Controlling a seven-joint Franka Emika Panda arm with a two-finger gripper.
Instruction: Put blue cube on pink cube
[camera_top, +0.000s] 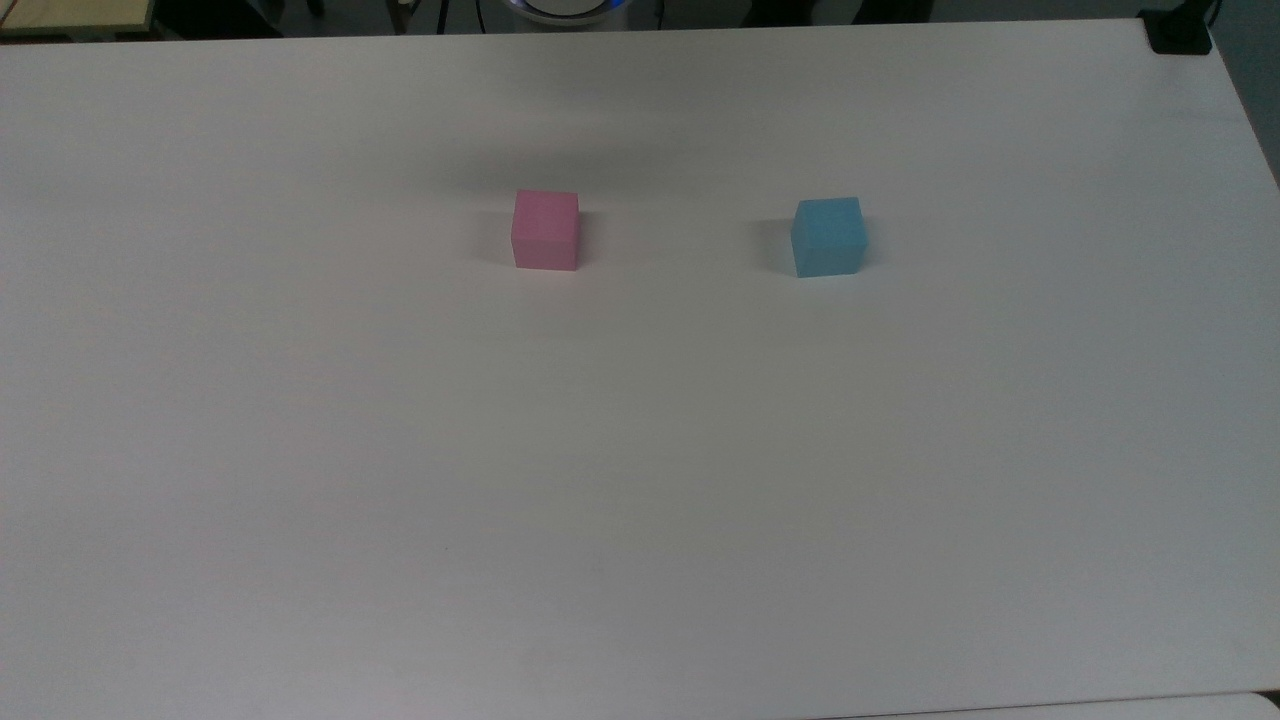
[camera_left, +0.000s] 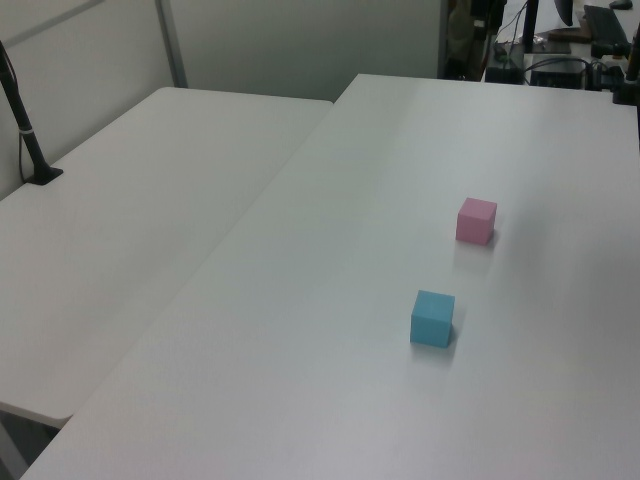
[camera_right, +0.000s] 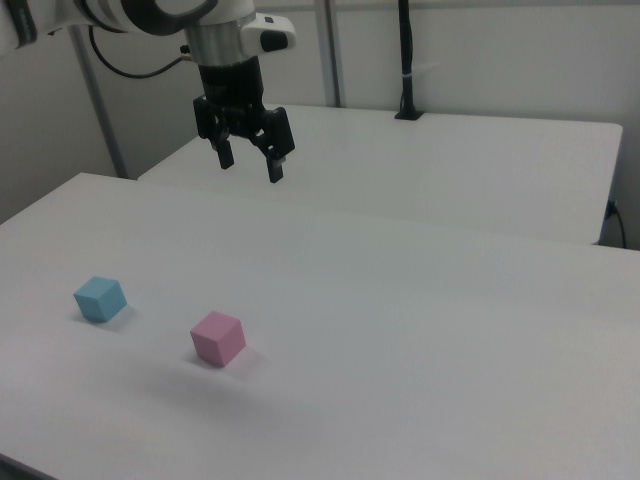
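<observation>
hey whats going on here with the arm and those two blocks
A robot arm is setting up to stack the blue cube on the pink cube. Nothing is picked up yet: both cubes sit apart on the white table. In the right view, the pincer hangs open and empty high above the table, not over either cube.

Your arm (camera_right: 120, 15) reaches in from the right view's upper left, its white wrist turned straight down. Your gripper (camera_right: 250, 163) hangs high in the air with its two black fingers (camera_right: 274, 165) pointing downward and spread apart, a clear gap between them and nothing held.
</observation>
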